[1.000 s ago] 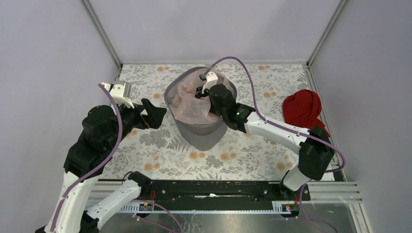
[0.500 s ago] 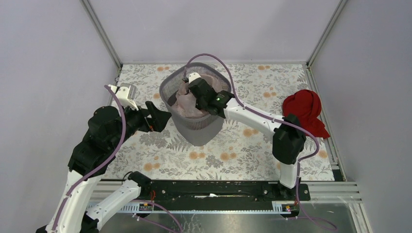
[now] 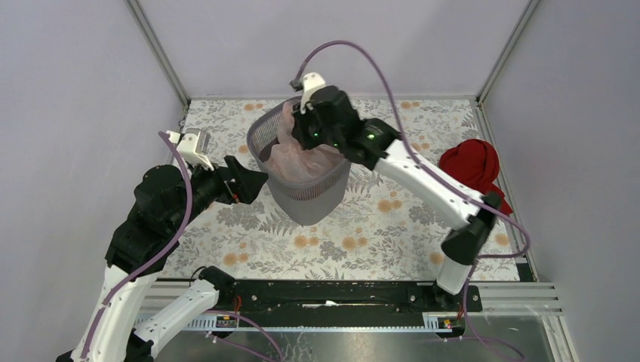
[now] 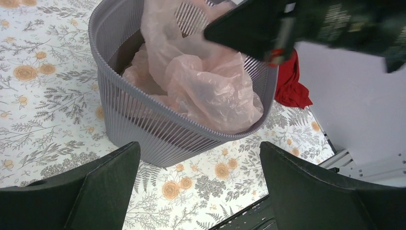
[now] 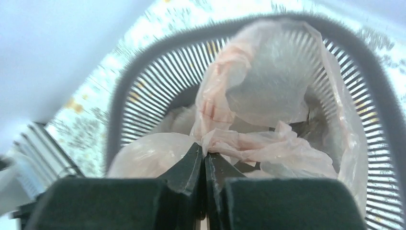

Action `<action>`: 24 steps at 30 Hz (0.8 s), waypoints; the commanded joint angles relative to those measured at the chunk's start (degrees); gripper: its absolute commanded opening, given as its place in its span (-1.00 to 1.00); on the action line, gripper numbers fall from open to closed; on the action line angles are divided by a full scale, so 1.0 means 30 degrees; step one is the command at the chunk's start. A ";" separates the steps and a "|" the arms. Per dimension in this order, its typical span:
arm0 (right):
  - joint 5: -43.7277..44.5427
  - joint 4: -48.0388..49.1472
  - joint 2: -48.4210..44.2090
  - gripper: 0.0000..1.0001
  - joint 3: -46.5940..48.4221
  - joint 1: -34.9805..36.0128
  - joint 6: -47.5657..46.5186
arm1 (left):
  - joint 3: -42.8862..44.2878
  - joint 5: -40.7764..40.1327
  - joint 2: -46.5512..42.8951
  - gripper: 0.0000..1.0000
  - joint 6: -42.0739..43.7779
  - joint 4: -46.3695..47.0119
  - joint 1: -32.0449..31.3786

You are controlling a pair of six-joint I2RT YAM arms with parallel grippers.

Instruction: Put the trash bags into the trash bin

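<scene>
As the right hand [image 5: 205, 154] pinched the pink bag [image 5: 268, 91] inside the bin [image 5: 116, 105], left hand [image 4: 198, 153] spread empty nearby, stuffing looked midway; next: push down, let go.

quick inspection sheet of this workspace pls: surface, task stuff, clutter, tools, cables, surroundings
surface: table under a floral-print cover
job's things: trash bin near the table's middle; pink trash bag bunched inside it, one part drawn up by the far rim
clutter: red cloth bundle at the right edge, apart from the bin
tools: left tool open, facing the bin's left side, holding nothing; right tool shut on a fold of the bag over the bin's mouth
cables: purple cable loops above the right arm; second purple cable runs along the left arm; no snag seen
surroundings: plain grey walls on three sides; metal frame posts in the far corners
</scene>
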 commanded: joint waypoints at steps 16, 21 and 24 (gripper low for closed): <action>-0.3765 1.3078 -0.9125 -1.00 -1.0070 0.0073 0.1582 | 0.4937 0.2664 0.5067 0.97 -0.1153 0.3834 0.0093; -0.2739 1.4124 -1.0700 -1.00 -1.2135 0.0087 0.1472 | 0.5510 0.4488 0.7236 0.93 -0.1887 0.5005 0.0093; -0.3240 1.4503 -1.1142 -1.00 -1.2687 0.0072 0.1262 | 0.5316 0.5276 0.7850 0.82 -0.2651 0.6596 0.0079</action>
